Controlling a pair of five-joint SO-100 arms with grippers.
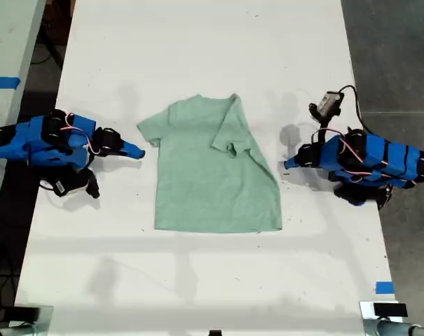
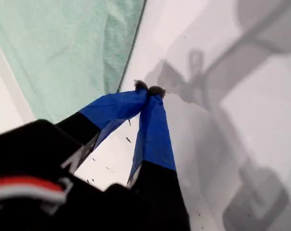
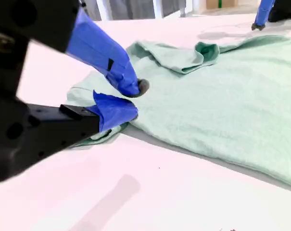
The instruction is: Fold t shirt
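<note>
The pale mint-green t shirt [image 1: 212,175] lies flat in the middle of the white table, neck toward the far edge. Its sleeve [image 1: 229,129] on the exterior view's right is folded in over the chest. My first gripper [image 1: 289,165] is on the arm at the exterior view's right. It is shut, empty and low over the table just off the shirt's side edge [image 2: 63,43]. My second gripper [image 1: 138,150] is on the arm at the exterior view's left, at the other sleeve. Its fingertips [image 3: 135,87] stand slightly apart beside the sleeve cloth [image 3: 222,96], holding nothing.
The white table [image 1: 197,280] extends well beyond the shirt toward both near and far edges. A small camera with a black cable [image 1: 329,103] rides on the first arm. Blue tape [image 1: 383,287] marks the table's near corner on the exterior view's right. Dark floor borders both sides.
</note>
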